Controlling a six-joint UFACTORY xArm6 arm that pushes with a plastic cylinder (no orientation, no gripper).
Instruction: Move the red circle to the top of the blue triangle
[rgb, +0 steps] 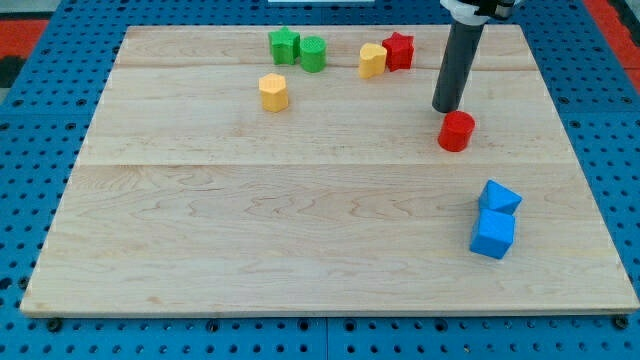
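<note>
Red circle (456, 131): located just above and left of the two blue blocks (495, 220), well apart; placement judged unfinished. My tip (446, 109) (a bare rod, nothing to open or close) is set just behind it, toward the view's top.

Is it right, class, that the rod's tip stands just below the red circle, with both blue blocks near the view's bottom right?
Not quite. The camera view shows my tip just above the red circle, not below it. The two blue blocks do sit near the view's bottom right.
</note>
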